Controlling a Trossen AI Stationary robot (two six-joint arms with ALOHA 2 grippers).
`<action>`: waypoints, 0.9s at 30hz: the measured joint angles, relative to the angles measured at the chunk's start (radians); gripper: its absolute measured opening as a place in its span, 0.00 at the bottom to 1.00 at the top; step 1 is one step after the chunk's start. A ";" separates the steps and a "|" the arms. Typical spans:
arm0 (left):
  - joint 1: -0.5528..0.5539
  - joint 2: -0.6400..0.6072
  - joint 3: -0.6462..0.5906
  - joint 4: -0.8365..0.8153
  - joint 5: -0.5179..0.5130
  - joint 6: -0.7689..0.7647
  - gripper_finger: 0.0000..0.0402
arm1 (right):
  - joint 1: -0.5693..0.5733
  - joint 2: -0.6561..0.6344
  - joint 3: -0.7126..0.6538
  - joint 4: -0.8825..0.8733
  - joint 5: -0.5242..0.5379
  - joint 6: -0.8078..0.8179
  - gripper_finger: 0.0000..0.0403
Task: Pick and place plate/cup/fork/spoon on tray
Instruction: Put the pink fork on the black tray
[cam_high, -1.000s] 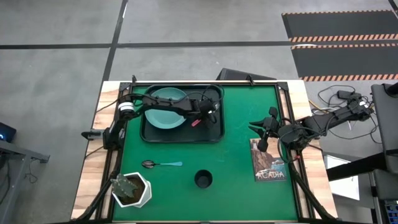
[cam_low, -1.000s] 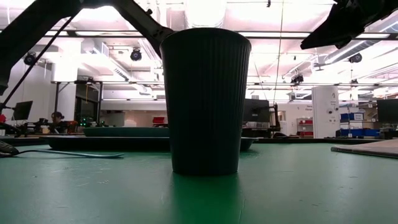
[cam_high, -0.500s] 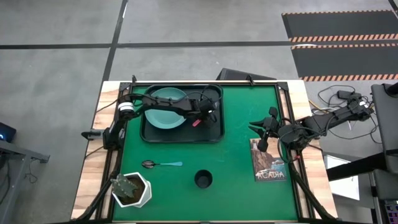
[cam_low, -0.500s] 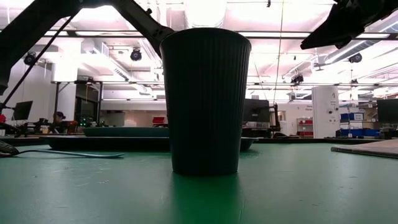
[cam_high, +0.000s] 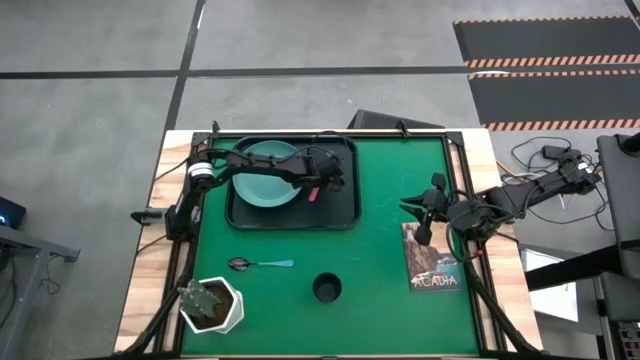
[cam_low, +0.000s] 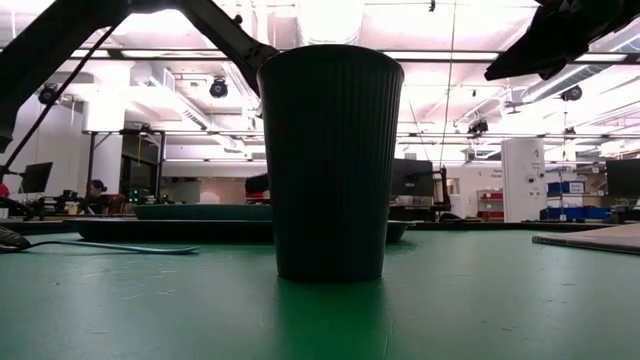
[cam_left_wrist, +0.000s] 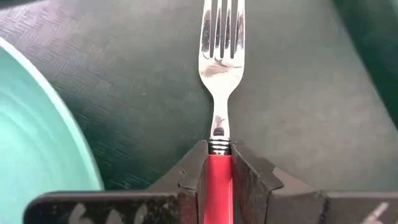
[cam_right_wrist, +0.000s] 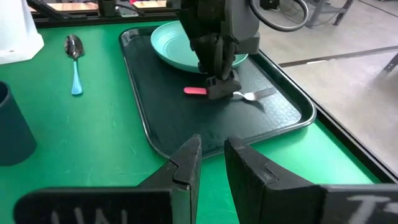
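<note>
Left gripper jaws clamped on fork handle, tines flat on tray floor right beside plate. Right gripper jaws a small gap apart, nothing held, hung over green mat near book. Spoon, cup, white plant pot sat on mat, off tray. Grey floor round table, bright workshop room with ceiling lights behind.

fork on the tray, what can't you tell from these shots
- High view: all but the fork's handle end is hidden under the left gripper.
- Left wrist view: the handle's end is cut off by the edge; fingers cover its sides.
- Right wrist view: the gripper hides the fork's middle above the tray.
</note>
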 joint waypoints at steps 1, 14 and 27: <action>0.000 0.000 0.000 0.001 0.000 -0.004 0.11 | 0.000 0.000 0.000 0.000 -0.002 0.000 0.15; -0.003 -0.001 0.001 -0.034 0.031 -0.152 0.10 | 0.000 0.000 0.000 -0.002 -0.023 -0.003 0.15; -0.010 -0.001 0.002 0.011 0.093 -0.150 0.23 | 0.000 0.000 0.000 -0.005 -0.023 -0.004 0.15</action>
